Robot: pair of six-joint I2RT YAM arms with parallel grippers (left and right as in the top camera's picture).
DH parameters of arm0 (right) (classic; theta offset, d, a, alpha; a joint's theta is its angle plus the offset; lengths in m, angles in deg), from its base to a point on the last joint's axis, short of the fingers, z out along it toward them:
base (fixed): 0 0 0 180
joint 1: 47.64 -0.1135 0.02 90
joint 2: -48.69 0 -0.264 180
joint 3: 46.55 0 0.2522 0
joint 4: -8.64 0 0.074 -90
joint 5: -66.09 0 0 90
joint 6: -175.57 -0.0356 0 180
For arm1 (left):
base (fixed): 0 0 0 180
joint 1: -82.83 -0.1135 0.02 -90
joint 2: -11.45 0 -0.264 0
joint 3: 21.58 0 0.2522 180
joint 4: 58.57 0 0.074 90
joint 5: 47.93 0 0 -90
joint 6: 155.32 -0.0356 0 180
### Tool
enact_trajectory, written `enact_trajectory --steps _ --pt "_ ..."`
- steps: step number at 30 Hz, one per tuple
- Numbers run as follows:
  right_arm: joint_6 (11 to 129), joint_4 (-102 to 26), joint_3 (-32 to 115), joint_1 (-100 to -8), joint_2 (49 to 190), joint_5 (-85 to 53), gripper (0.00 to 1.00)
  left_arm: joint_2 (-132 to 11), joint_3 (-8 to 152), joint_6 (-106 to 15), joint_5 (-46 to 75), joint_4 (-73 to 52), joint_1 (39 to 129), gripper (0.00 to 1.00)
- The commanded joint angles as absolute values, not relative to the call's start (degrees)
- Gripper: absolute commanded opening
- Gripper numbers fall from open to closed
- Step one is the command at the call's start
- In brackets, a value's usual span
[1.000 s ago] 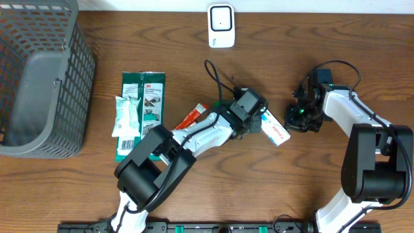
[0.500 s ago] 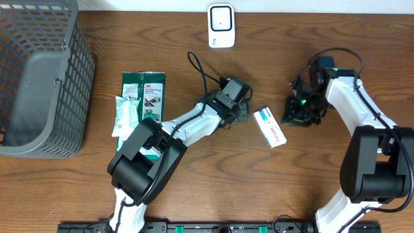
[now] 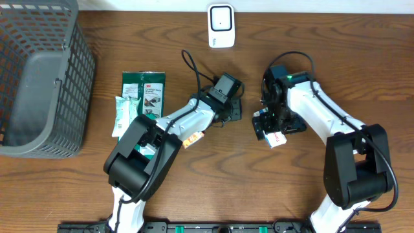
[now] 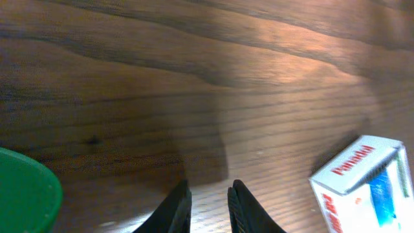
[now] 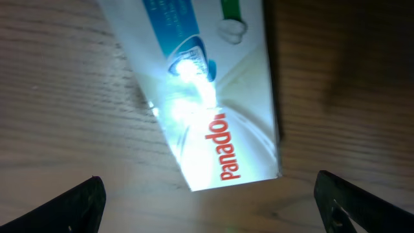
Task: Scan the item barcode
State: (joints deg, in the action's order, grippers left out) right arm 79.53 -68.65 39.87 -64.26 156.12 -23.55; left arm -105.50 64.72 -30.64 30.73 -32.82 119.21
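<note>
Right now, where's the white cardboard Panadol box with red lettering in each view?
Overhead: white cardboard Panadol box sits centre-right, partly under the right gripper.
Left wrist: box in the bottom-right corner.
Right wrist: box fills the upper centre.
Shared landmark: brown wood-grain table.

Both arms wear glossy white shells between rounded black joints. The left arm (image 3: 186, 118) ends in a boxy black wrist trailing a thin black cable (image 3: 194, 67). The right arm (image 3: 318, 107) shows a small green light (image 3: 289, 78). Jaws are matte black.
</note>
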Motion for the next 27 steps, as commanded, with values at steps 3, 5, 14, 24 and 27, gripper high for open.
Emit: enact_trajectory --steps 3,5,14,24,27 --pt "80.5 -65.7 37.5 -63.5 156.2 -27.5 0.99 -105.6 64.6 -31.2 30.4 -31.8 118.4 0.22" --pt "82.9 -63.5 36.2 -63.4 156.3 -23.8 0.99 -105.6 64.6 -31.2 29.3 -31.8 118.4 0.22" --pt "91.3 -61.0 35.3 -63.5 156.3 -4.2 0.93 -105.6 64.6 -31.2 27.7 -31.8 117.9 0.23" --pt "85.7 -63.2 36.6 -60.3 154.8 -2.8 0.56 -105.6 64.6 -33.7 24.0 -33.3 117.6 0.23" --pt "83.1 -64.3 36.9 -56.4 152.1 -1.4 0.47 -105.6 64.6 -34.9 23.3 -35.4 117.6 0.23"
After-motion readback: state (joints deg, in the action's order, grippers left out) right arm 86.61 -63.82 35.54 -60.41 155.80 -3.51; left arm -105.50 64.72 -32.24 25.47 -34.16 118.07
